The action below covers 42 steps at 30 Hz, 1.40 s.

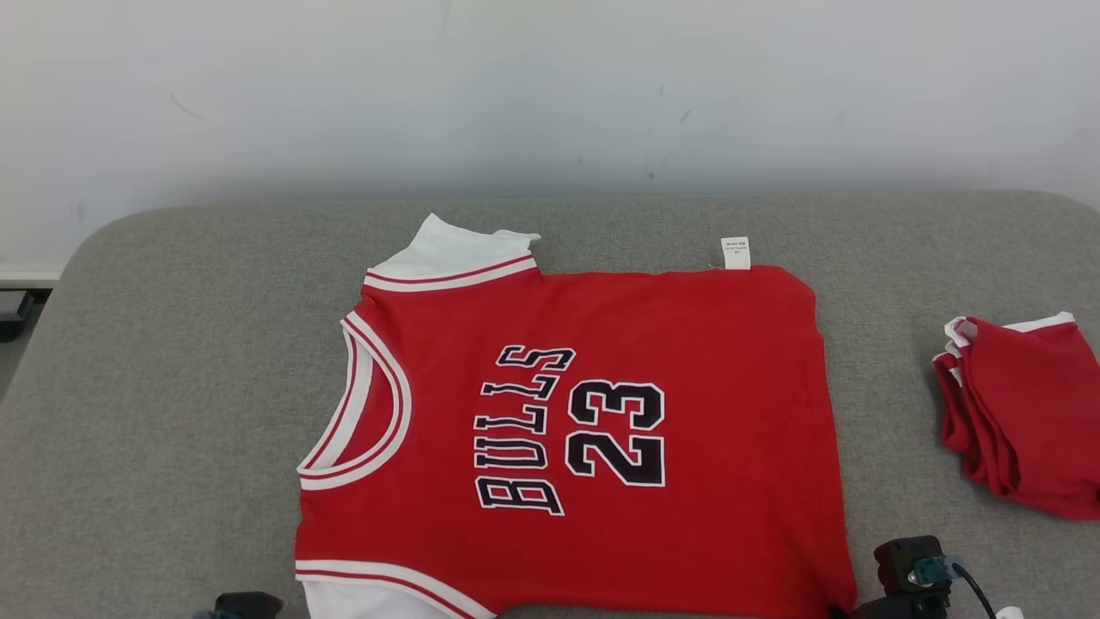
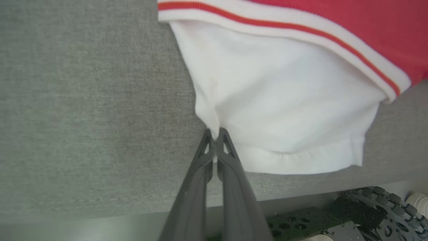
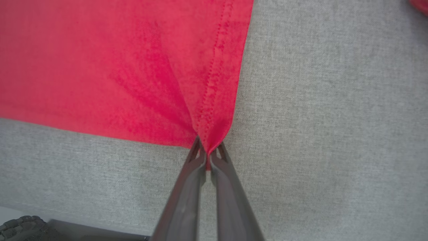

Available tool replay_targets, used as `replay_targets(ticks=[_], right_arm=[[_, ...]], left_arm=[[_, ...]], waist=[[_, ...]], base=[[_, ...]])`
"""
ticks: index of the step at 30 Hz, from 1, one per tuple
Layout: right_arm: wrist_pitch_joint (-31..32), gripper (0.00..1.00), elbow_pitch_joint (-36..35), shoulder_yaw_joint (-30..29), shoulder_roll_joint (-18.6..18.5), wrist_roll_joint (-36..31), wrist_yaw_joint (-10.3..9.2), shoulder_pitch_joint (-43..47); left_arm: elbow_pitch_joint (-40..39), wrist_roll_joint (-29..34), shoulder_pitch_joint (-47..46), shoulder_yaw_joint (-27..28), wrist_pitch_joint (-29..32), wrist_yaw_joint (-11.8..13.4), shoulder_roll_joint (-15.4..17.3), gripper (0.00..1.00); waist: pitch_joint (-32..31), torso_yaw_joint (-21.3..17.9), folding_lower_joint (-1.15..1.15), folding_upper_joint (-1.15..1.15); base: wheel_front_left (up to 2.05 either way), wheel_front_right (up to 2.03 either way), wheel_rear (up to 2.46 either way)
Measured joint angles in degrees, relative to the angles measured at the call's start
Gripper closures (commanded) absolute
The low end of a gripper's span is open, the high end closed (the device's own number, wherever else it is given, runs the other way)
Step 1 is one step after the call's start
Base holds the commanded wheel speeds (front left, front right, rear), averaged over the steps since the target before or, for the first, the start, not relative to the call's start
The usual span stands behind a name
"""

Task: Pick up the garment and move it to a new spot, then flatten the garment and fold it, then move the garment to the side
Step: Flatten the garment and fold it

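Grey pad, grippers tight on garment

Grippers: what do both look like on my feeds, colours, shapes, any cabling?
Left gripper: two long dark grey fingers, tapering to tips with triangular cut-outs. Right gripper: the same dark tapered fingers with triangular openings. In the head view a black boxy block at the right wrist carries a teal connector and a black cable.
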Motion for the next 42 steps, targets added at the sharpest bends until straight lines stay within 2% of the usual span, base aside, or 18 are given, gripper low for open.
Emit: replay_targets(ticks=[7, 12, 15, 21, 22, 26, 35, 42], right_arm=[[-0.02, 1.0, -0.13, -0.34, -0.02, 0.02, -0.04, 0.05], [-0.1, 1.0, -0.38, -0.71, 0.13, 0.62, -0.43, 0.05], [-0.59, 1.0, -1.49, -2.13, 1.45, 3.48, -0.41, 0.07], [-1.94, 1.0, -5.56, -4.05, 2.02, 6.12, 0.16, 0.04], [-2.57, 1.0, -8.05, -4.78, 1.92, 6.81, 0.7, -1.13], [-2.63, 1.0, -9.78, -4.7, 1.9, 7.76, 1.49, -3.77], [-2.48, 1.0, -10.49, -4.98, 1.8, 8.66, 2.07, -6.49], [-1.51, 1.0, -7.95, -3.83, 1.97, 8.68, 2.15, -11.72]], left_arm=[[-1.46, 0.19, 0.21, 2.94, -1.82, 2.47, -0.01, 1.0], [-2.64, 0.24, 0.38, 3.44, -2.34, 2.68, -0.21, 1.0], [-4.56, -0.43, 0.88, 4.11, -3.21, 2.92, -1.14, 1.0], [-9.59, -0.7, 1.15, 4.98, -4.89, 3.0, -2.01, 1.0], [-12.39, -1.11, -0.25, 5.53, -5.64, 3.04, -2.43, 1.0], [-14.35, -1.26, -1.75, 5.95, -6.03, 3.41, -2.59, 1.0], [-13.89, -0.65, -9.19, 5.42, -4.55, 3.41, -2.56, 1.0], [-10.56, 0.09, -14.27, 5.63, -3.04, 3.42, -2.31, 1.0]], waist=[[0.15, 0.37, 0.0, 0.0], [0.26, 0.63, 0.0, 0.0], [0.29, 0.78, 0.0, 0.0], [0.4, 0.82, 0.0, 0.0], [0.58, 0.6, 0.0, 0.0], [0.75, -0.09, -0.01, 0.0], [2.0, -0.74, -0.01, 0.0], [3.61, -1.29, 0.0, 0.0]], base=[[0.0, 0.0, 0.0], [0.0, 0.0, 0.0], [0.0, 0.0, 0.0], [0.0, 0.0, 0.0], [0.0, 0.0, 0.0], [0.0, 0.0, 0.0], [0.0, 0.0, 0.0], [0.0, 0.0, 0.0]])
